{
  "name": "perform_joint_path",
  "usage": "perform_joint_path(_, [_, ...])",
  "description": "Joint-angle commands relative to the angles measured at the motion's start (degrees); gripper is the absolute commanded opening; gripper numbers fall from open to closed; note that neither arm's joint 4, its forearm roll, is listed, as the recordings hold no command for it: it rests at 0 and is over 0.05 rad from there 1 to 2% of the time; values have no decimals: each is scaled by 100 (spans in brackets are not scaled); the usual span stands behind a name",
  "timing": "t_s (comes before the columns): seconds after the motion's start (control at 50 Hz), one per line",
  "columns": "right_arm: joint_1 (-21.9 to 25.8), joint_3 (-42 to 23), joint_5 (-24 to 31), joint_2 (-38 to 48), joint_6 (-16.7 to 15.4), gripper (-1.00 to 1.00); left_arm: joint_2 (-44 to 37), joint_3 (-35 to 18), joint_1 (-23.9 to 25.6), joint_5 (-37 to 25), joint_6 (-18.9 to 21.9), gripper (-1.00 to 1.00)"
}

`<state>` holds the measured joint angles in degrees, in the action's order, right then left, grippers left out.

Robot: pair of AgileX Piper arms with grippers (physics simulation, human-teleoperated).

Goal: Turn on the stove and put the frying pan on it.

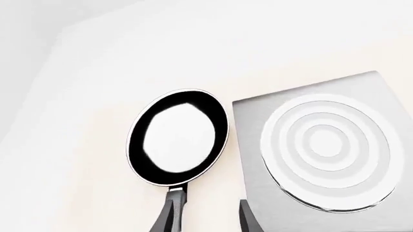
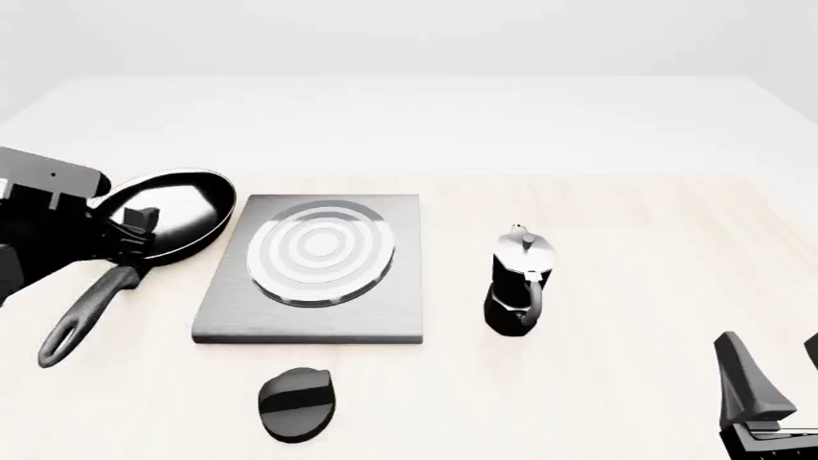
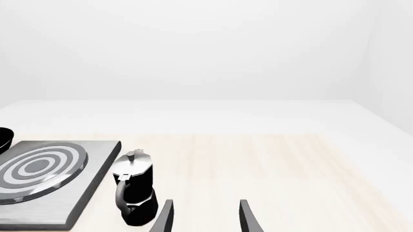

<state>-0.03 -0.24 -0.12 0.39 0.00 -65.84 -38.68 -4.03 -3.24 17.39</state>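
Note:
The frying pan (image 2: 179,213), black with a glossy inside, lies on the table left of the stove (image 2: 313,273), touching none of its rings. Its long handle (image 2: 83,316) points toward the front left. The black oval knob (image 2: 297,402) lies in front of the stove. My left gripper (image 2: 134,238) is open and hovers over the base of the pan's handle. In the left wrist view the pan (image 1: 179,137) and stove (image 1: 322,145) lie ahead of the gripper (image 1: 206,215). My right gripper (image 2: 777,374) is open and empty at the front right.
A black-and-silver moka pot (image 2: 518,283) stands upright right of the stove; it also shows in the right wrist view (image 3: 134,191) close to the right gripper (image 3: 205,215), with the stove (image 3: 38,166) to its left. The light wooden table (image 2: 639,240) stretches to the right.

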Motion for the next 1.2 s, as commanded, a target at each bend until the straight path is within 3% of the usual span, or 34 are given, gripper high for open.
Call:
perform_joint_path(0.02, [0,0,0,0,0,100,-886,-448,-347,104,-72,100])
perform_joint_path(0.5, [0,0,0,0,0,100,-1744,-659,-1041,279,65,100])
perform_joint_path(1.2, [0,0,0,0,0,100,-3213,-451,-1448,1370,480,100])
